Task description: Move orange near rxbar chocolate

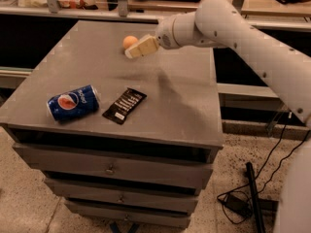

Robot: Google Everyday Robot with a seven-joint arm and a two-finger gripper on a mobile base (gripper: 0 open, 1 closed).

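The gripper (138, 49) hangs low over the far part of the grey cabinet top (187, 98), just beside the right side of the orange (129, 41) and partly in front of it; whether it is open or closed, or touches the fruit, I cannot tell. There is one orange, far back on the top. One rxbar chocolate (125, 105) lies flat near the front edge, well apart from the orange, with one blue Pepsi can (74, 102) on its side just left of it.
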